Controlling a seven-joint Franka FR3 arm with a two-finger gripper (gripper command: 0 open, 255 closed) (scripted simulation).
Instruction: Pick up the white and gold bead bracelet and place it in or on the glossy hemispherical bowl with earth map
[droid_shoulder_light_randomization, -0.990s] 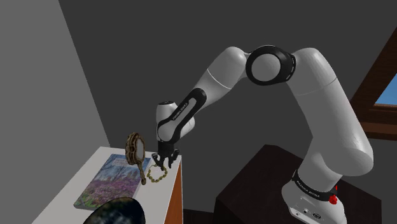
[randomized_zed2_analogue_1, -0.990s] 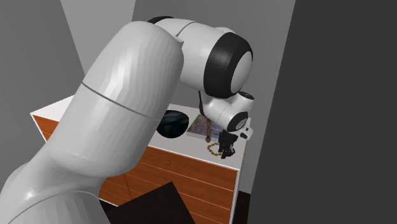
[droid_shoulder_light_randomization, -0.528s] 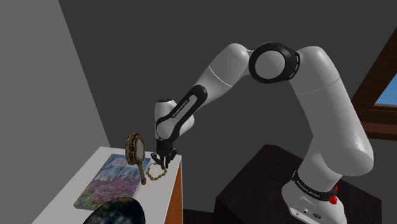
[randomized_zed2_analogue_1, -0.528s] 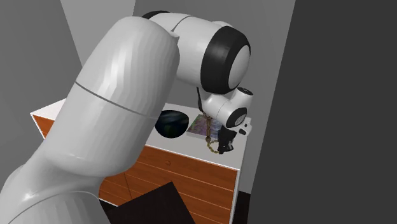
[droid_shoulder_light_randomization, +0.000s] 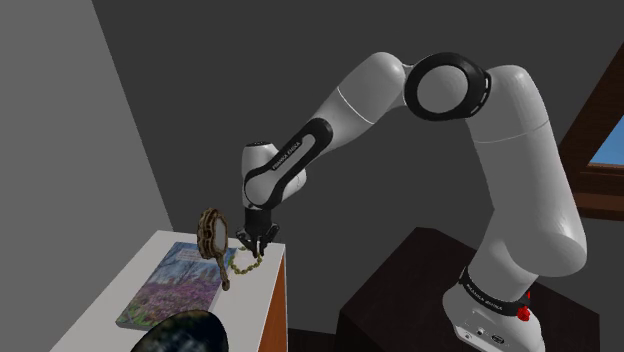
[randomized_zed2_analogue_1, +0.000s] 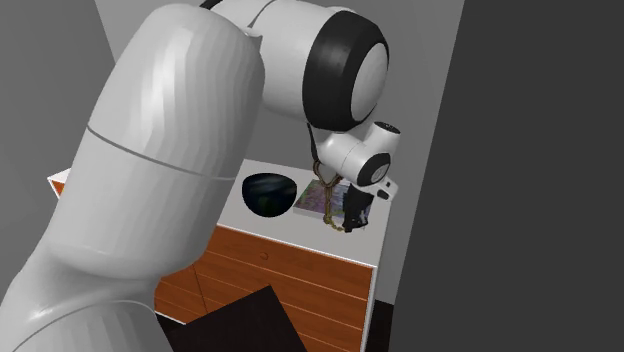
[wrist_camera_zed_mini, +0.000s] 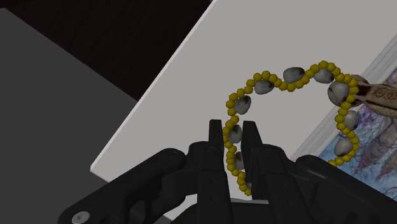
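**Bracelet pinched by one strand, close to the dresser's edge**

The bracelet is a loose loop of small gold beads strung with larger pale ones. The fingers are drawn in narrow on a single strand of it, seemingly at one of the bigger beads, and the rest of the loop spreads out beyond the fingertips. I would judge it light and limp. It will droop, swing and change shape with any move, and round beads could roll out of so thin a pinch, so a bigger bead caught between the pads looks the surest hold. It seems unlikely to break. Whether its far end rests on the surface I cannot tell.

At the loop's far side from the fingers stands a hand mirror, its handle meeting the beads, and by it a book. A swinging loop might snag there. On the fingers' other side the white top of the dresser ends in a straight edge close by, with a drop past it. The bowl sits beyond the book, mouth upward, and the mirror rises into the room above the book.
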